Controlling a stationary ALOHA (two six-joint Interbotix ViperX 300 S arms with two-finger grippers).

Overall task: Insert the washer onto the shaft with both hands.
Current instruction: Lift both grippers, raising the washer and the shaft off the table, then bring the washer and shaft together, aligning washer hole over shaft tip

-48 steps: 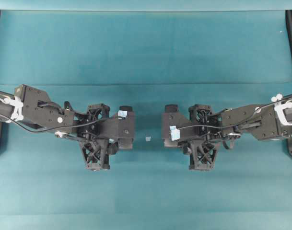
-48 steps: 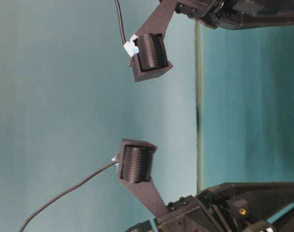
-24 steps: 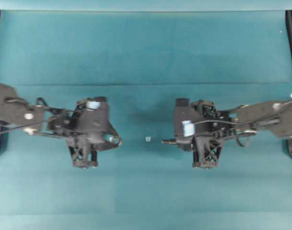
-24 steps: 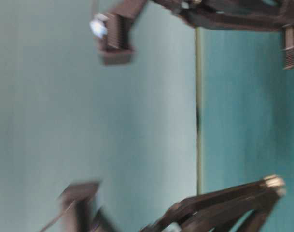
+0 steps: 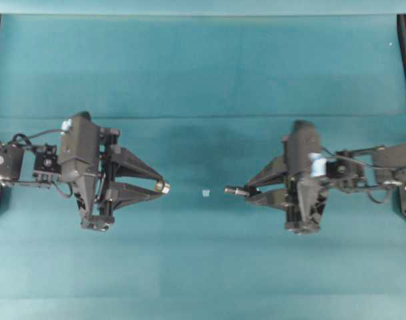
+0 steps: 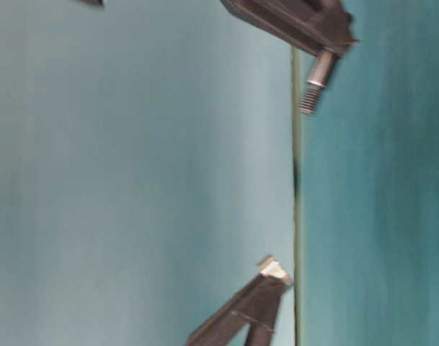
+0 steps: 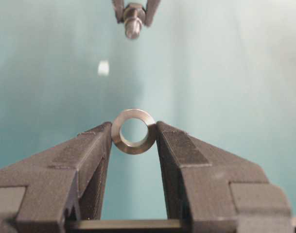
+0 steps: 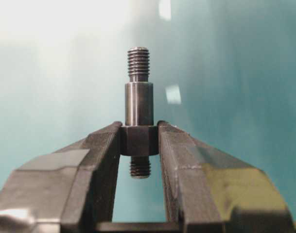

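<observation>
Both claws loaded, tips facing across the cloth

Left gripper pinches the washer edgewise; right gripper clamps the shaft by its collar, threaded end outward; a white scrap lies between them on the teal cloth

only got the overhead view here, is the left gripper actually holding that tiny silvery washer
Observer: Yes. In the left wrist view the small silvery metal washer is pinched edge-on between the left gripper fingertips, hole facing forward.
Operator: and the shaft, which part is clamped
Observer: The right gripper grips the dark grey stepped metal shaft by its thicker collar; a threaded end sticks out past the fingertips.
Operator: anything between them
Observer: One small white tape scrap on the teal table; washer and shaft are apart.
</observation>
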